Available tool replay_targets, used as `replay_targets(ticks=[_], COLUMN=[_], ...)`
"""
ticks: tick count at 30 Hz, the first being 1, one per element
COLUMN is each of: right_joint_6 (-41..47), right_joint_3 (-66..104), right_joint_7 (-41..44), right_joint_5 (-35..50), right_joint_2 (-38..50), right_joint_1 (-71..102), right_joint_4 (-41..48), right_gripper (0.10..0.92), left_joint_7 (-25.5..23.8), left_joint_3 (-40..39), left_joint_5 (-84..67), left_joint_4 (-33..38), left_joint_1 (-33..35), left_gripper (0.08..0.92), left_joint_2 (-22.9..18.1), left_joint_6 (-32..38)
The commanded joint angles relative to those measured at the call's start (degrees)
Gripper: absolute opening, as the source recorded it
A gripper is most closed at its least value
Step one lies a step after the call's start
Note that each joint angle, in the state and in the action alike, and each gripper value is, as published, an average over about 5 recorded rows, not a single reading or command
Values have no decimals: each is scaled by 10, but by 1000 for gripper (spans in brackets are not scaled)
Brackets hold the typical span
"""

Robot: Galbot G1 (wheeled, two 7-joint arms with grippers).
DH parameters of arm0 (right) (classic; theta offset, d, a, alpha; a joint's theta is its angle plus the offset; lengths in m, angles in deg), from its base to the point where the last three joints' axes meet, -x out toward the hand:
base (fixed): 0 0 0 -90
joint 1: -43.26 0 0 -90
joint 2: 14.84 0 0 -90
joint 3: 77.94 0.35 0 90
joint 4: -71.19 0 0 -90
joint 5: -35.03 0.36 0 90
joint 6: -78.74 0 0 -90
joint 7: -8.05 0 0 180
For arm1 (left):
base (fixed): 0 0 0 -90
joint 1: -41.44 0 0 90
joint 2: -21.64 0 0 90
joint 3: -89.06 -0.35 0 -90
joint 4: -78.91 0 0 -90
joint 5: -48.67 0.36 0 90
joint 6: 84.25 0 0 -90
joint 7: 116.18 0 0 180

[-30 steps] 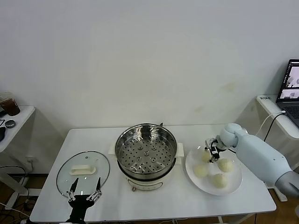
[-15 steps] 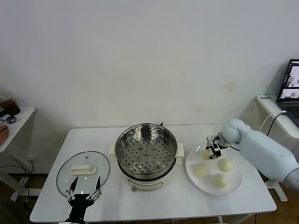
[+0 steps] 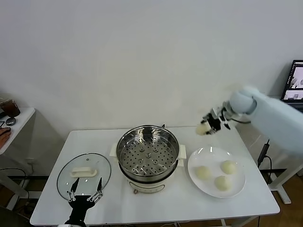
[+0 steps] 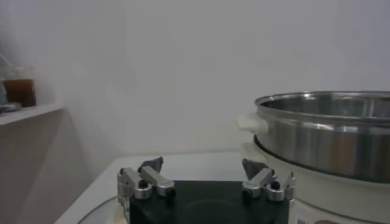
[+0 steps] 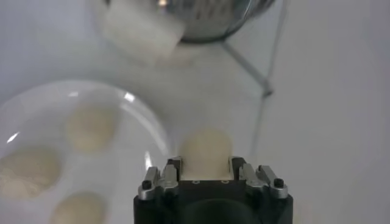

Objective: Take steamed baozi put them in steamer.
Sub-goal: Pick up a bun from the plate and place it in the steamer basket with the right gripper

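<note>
From the head view, the right gripper (image 3: pixel 211 125) hangs in the air at about two o'clock from the steamer (image 3: pixel 148 153), clamped on one baozi (image 3: pixel 203 128), high enough, I judge, to clear the steamer's rim on the way over. The steamer sits mid-table with its perforated tray bare. At its three o'clock lies the white plate (image 3: pixel 238 184) with three more buns (image 3: pixel 203 172). At its nine o'clock the glass lid (image 3: pixel 64 171) rests flat, leaving the pot open for loading. The left gripper (image 3: pixel 85 196) waits at the table's near edge, around seven o'clock, fingers spread and empty.

The left wrist view shows those spread fingers (image 4: pixel 150 176) holding nothing, with the steamer's steel wall (image 4: pixel 329 137) rising beside them.

In the right wrist view, the carried bun (image 5: pixel 207 150) sits pinched between the jaws, above the table just beside the plate's rim (image 5: pixel 159 135); the three remaining buns (image 5: pixel 89 128) lie below.
</note>
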Motion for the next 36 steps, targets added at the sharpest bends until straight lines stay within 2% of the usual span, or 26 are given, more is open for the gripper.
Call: replay_targets(ticks=[1, 7, 12, 20, 27, 36], right_joint_6=[-93, -175, -234, -314, -336, -377], right_joint_3=[-90, -124, -136, -138, -126, -84], right_joint_7=[5, 8, 6, -40, -74, -108], right_joint_5=[60, 3, -60, -174, -219, -317], right_joint_2=[-142, -232, -273, -299, -303, -316], right_joint_1=[-90, -62, -36, -4, 27, 56], right_joint_4=[16, 63, 102, 142, 157, 202], right_gripper=[504, 509, 509, 509, 509, 513], left_joint_7=[-2, -2, -2, -2, -2, -2], left_joint_3=[17, 25, 34, 38, 40, 40], left_joint_5=[-5, -4, -3, -3, -3, -2], left_joint_4=[-5, -8, -6, -8, -10, -12], left_joint_1=[0, 3, 1, 1, 1, 1], left_gripper=[823, 823, 823, 823, 823, 823], left_joint_2=[-1, -7, -11, -15, -16, -14], left_joint_6=[4, 7, 9, 13, 17, 18])
